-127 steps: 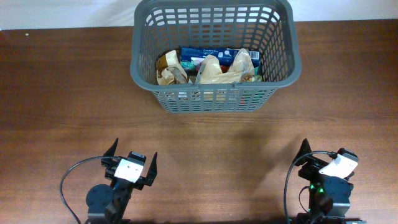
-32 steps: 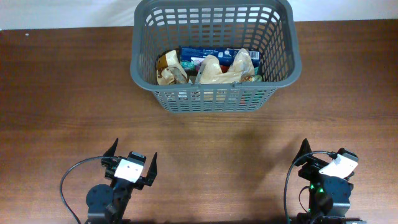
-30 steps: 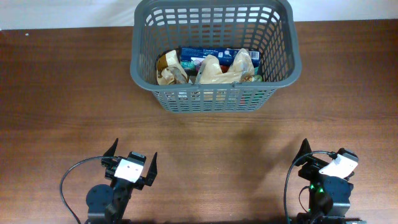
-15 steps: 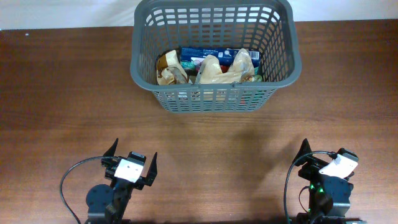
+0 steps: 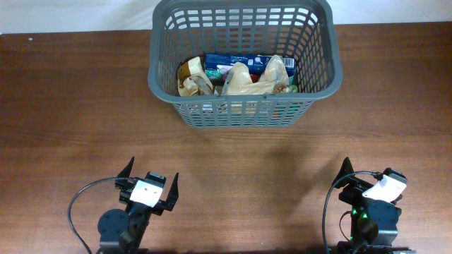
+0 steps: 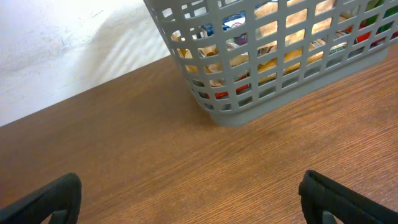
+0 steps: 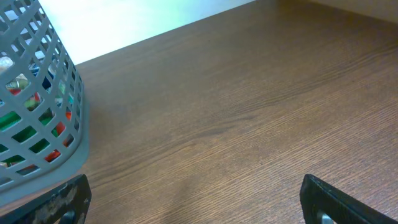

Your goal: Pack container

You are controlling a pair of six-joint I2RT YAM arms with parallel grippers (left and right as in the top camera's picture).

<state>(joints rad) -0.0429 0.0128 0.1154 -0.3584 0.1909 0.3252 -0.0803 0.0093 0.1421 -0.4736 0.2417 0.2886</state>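
Overhead: blue packet (image 5: 244, 61) in container (image 5: 245, 116), lettering perhaps white, unreadable

The setting is a robot test station in a laboratory-type room. Indicators: a dark brown wood-grain table (image 5: 70, 106) set against a plain white wall (image 6: 50, 37). Two black robot arms are fixed at the near table edge, the left arm (image 5: 119, 226) and the right arm (image 5: 371, 220). An exposed looped black cable (image 5: 73, 208) runs to the left arm, and a lit green status light (image 5: 355, 214) shows on the right arm. Packaged goods sit as test items in one dark grey slotted plastic basket (image 5: 244, 113) at the far side of the table.
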